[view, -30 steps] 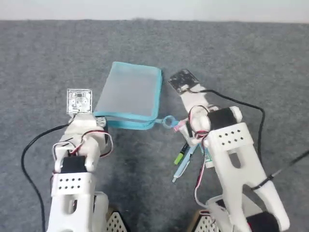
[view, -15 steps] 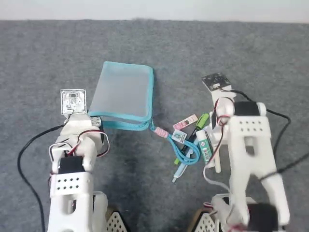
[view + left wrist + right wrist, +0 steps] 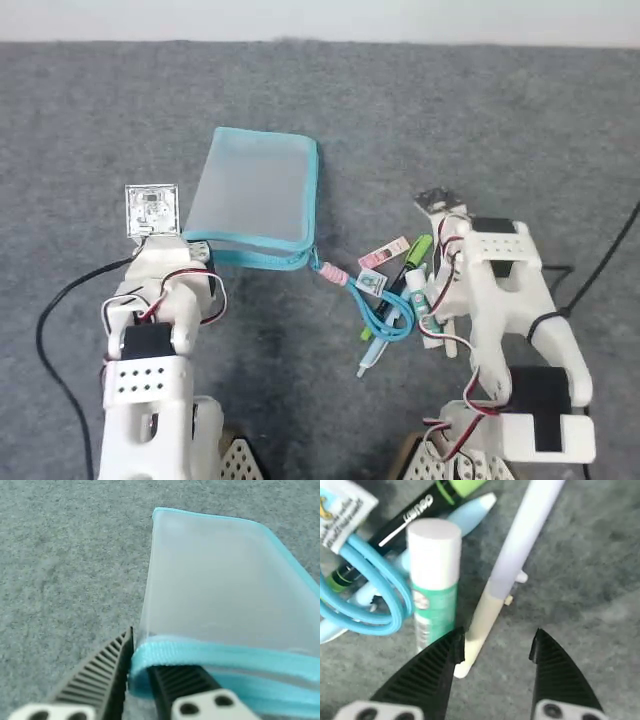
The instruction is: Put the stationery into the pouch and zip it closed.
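A grey, carpet-like tabletop (image 3: pixel 500 120) runs back to a pale wall (image 3: pixel 300 20). Left of centre on it lies the flat translucent pouch (image 3: pixel 255 190) with turquoise trim. Its zip edge faces the arms, and a pink zip pull (image 3: pixel 330 272) trails off its near right corner. The left claw (image 3: pixel 140 652) is clamped on that turquoise edge at the pouch's near left corner, one jaw on each side of the trim. Just right of the zip pull the stationery lies in a loose heap on the tabletop, outside the pouch. It holds a small pink-and-white block (image 3: pixel 385 252), a black marker with a green cap (image 3: pixel 416 252), a coiled blue cord (image 3: pixel 385 318), a pale blue pen (image 3: pixel 375 352), a white-capped glue stick with a green label (image 3: pixel 434 580) and a lavender-and-cream pen (image 3: pixel 512 560). The right claw (image 3: pixel 495 640) hangs over this heap with its jaws apart; the cream end of the lavender-and-cream pen lies between them, close to one jaw and beside the glue stick
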Robot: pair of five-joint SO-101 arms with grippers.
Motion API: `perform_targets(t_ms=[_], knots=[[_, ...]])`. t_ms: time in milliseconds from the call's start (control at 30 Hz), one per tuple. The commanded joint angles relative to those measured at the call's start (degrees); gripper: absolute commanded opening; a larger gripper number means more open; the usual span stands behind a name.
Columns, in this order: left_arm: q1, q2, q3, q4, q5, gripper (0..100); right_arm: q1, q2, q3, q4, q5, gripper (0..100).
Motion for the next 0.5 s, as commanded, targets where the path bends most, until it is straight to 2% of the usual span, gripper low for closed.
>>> perform_targets(t_ms=[0, 133, 267, 400, 467], knots=[[-0.44, 0.44, -3.82, -0.09, 1.14, 1, -0.4, -0.31, 0.97, -1.89, 0.44, 19.8], [-0.44, 0.44, -3.74, -0.09, 1.14, 1, 0.04, -0.31, 4.92, -5.76, 0.44, 16.3], [-0.35, 0.44, -3.74, -0.09, 1.14, 1, 0.04, -0.57, 6.15, -6.9, -2.81, 0.0], [3.25, 0.79, -3.21, -0.18, 1.23, 1, 0.13, -1.01, 4.92, -4.35, -1.41, 0.6], [5.45, 0.7, -2.33, -2.02, 3.6, 1, 0.13, -2.42, 2.55, -0.75, 0.18, 0.6]])
